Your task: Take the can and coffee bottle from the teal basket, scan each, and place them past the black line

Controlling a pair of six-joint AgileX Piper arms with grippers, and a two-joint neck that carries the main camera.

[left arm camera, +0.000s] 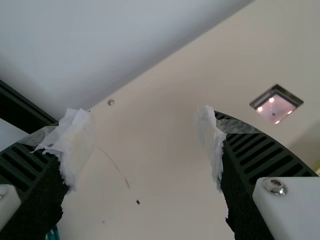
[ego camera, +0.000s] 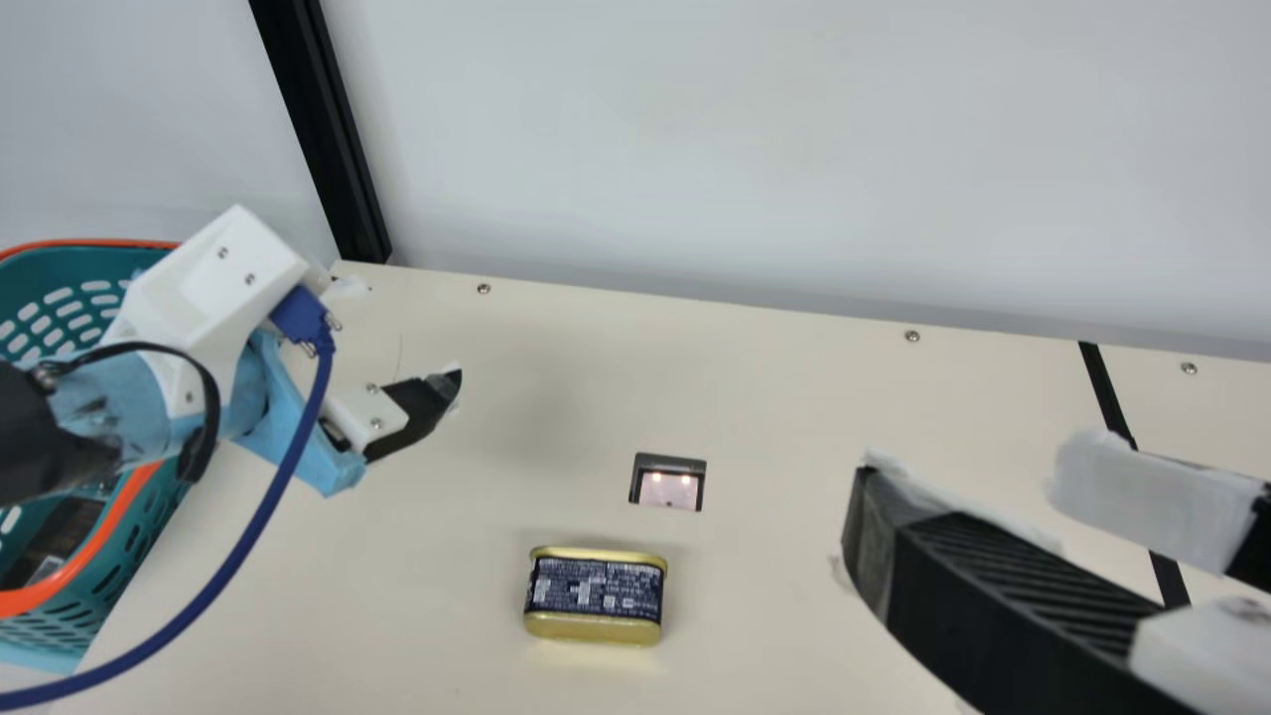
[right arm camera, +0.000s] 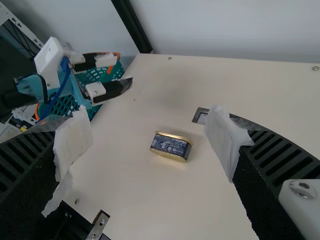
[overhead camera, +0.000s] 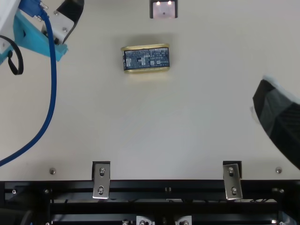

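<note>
Main view: I see the can (ego camera: 596,592) on the desk (ego camera: 417,606), its navy label between two gold rims, just to the near side of the scanner window (ego camera: 669,489). The black line (ego camera: 1107,387) runs near to far on the right.
Top view: two metal brackets (overhead camera: 101,180) (overhead camera: 233,180) sit along the near edge, with the can well beyond them.
Left wrist view: the scanner window appears on the right, and a dark post (left arm camera: 22,107) rises at the far left corner.
Right wrist view: the can lies between me and my left arm, apart from both.
Left claw (ego camera: 402,335): spread wide with nothing between the fingers; it hangs over the desk's left part, right of the teal basket (ego camera: 149,516).
Left arm: comes in from the left across the basket, covering part of it.
Right claw (ego camera: 968,475): also wide and bare between the fingers, raised above the desk's right side and pointing leftward.
Basket contents: a dark item (ego camera: 55,536) lies inside; I cannot tell whether it is the coffee bottle.
In the way: my right claw hides a stretch of the black line from the main view; a blue cable (ego camera: 243,556) loops down beside my left arm.
Behind: a pale wall (ego camera: 755,149) bounds the far edge.
</note>
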